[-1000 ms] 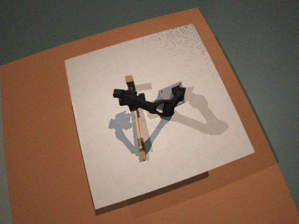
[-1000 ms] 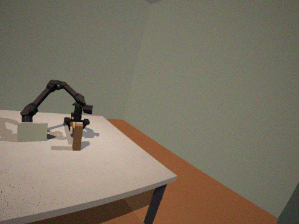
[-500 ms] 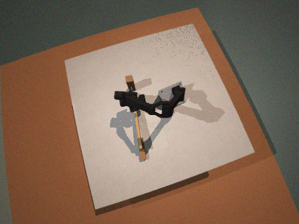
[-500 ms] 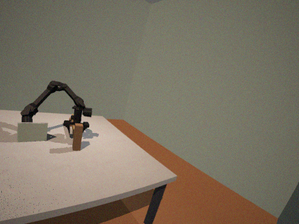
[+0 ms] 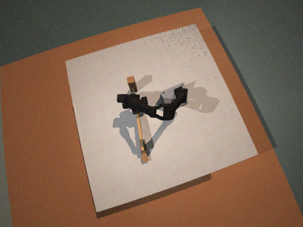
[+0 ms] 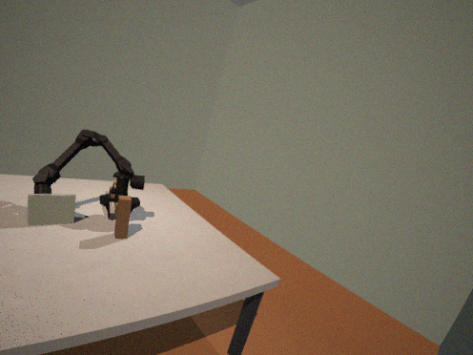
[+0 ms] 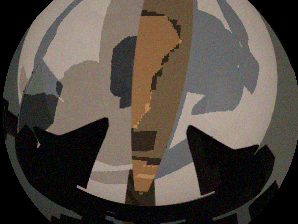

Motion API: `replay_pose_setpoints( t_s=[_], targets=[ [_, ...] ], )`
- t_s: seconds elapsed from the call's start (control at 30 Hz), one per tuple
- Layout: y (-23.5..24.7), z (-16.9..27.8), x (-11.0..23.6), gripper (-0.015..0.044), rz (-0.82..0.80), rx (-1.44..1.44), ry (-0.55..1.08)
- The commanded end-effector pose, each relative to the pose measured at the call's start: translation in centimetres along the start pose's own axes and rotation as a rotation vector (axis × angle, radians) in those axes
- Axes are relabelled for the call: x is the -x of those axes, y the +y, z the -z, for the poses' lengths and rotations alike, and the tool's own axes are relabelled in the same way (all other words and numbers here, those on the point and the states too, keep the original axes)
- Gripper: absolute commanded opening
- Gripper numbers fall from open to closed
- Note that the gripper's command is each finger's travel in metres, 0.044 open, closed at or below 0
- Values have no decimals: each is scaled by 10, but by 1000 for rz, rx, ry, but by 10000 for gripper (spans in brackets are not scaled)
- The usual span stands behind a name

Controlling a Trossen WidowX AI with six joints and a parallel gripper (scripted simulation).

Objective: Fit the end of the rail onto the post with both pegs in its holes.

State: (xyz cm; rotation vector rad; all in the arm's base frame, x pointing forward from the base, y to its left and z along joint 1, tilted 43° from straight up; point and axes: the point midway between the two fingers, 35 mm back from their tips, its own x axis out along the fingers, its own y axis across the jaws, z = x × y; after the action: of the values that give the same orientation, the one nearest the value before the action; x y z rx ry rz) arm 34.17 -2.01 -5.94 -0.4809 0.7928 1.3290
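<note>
The long wooden rail runs from the low footboard block toward the short wooden post. My gripper is open and low over the rail's end near the post. In the wrist view one finger stands on each side of the rail, with a gap between each finger and the wood. The arm hides the pegs and the rail's end in the top view, and the post hides them in the exterior view.
The arm's base stands on the white table top to the right of the rail. A grey block sits beside the base. The table's edges are far from the rail.
</note>
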Motion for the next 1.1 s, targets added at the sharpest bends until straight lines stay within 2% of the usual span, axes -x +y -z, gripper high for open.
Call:
replay_pose_setpoints(
  t_s=[0.0,0.37,0.6,0.63,1.07],
  targets=[
    [1,-1,-3,361,-4,-7,-7],
    [1,-1,-3,72,-4,-7,-7],
    [1,-1,-3,26,-4,-7,-7],
    [1,-1,-3,0,-4,-7,-7],
    [1,0,-2,0,-4,-7,-7]
  ],
)
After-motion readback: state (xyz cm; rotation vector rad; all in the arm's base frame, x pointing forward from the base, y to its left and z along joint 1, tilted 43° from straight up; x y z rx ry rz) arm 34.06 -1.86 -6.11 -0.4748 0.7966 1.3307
